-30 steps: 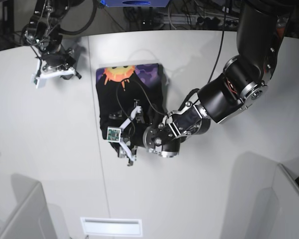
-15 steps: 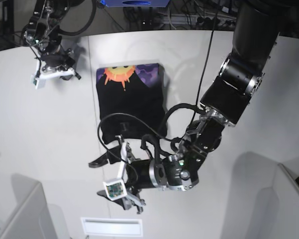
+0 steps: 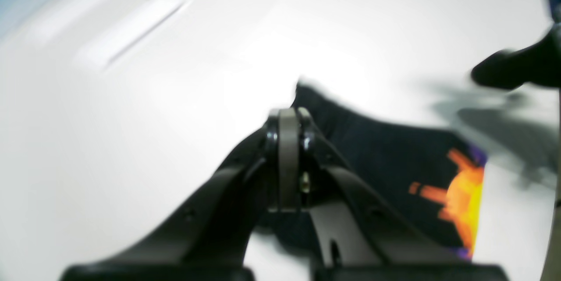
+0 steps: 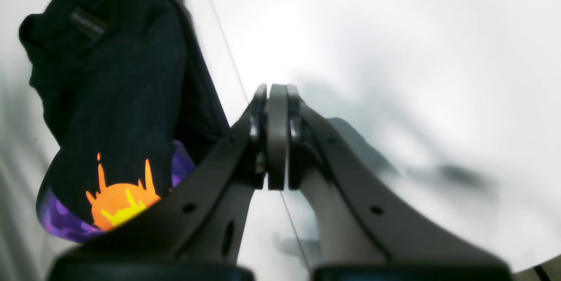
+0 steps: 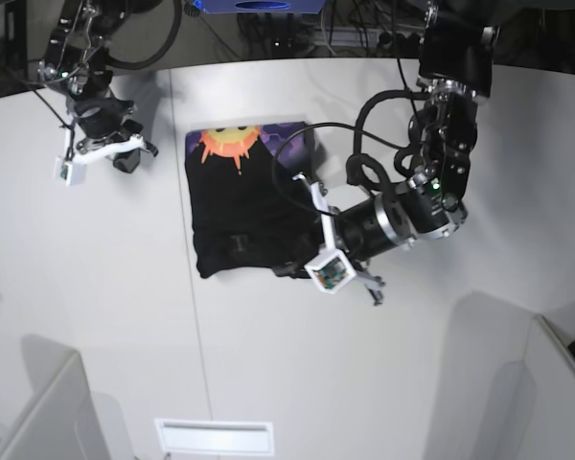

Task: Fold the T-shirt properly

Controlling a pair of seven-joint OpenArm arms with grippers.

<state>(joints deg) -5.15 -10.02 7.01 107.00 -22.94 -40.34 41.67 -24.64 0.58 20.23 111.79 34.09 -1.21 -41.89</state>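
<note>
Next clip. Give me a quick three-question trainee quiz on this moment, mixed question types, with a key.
1. True or false: the left gripper has its jaws shut with no cloth between them.
2. Which print shows at the far end of the folded T-shirt? A) green star B) orange sun C) white stripes
3. Fill in: the right gripper hangs over the bare ____, beside the shirt.

Key: 1 true; 2 B; 3 table
</note>
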